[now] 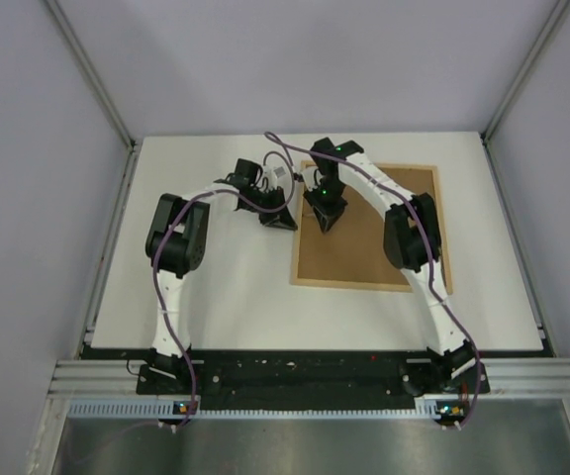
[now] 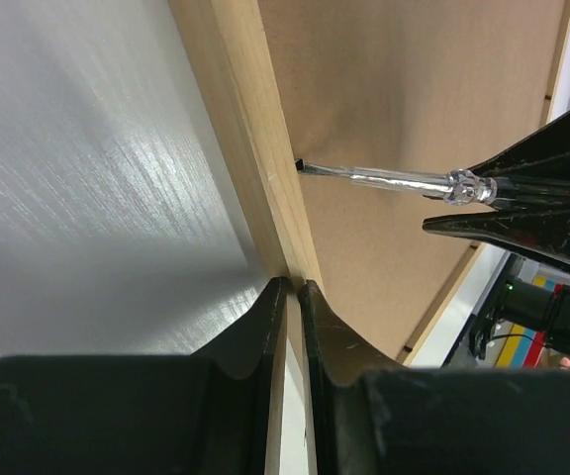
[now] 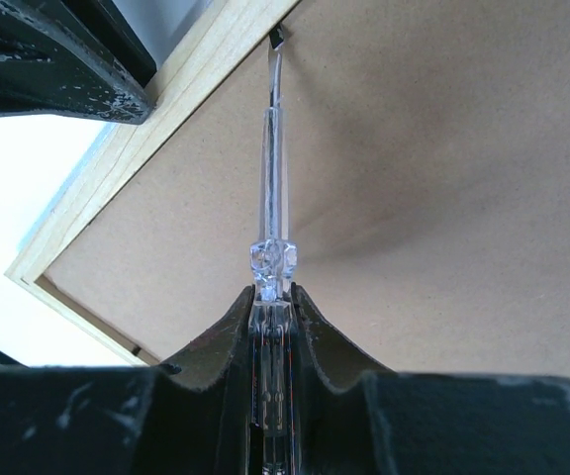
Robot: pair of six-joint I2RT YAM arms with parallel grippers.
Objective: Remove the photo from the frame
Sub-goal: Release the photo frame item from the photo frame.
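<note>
Reading from the left, you have one left gripper (image 1: pixel 277 220) pinched onto the pale wooden left rail (image 2: pixel 255 148) of the single frame (image 1: pixel 369 255). The frame lies brown back up on the white table (image 1: pixel 216 287), right of centre, and one right gripper (image 1: pixel 326 224) above that back is clamped on one clear-handled screwdriver (image 3: pixel 273 178). The overhead view gives you both arms and the whole frame but loses the tool, the left wrist view alone shows the fingers (image 2: pixel 250 336) straddling the rail, and the right wrist view shows the blade tip meeting the rail's inner edge.
</note>
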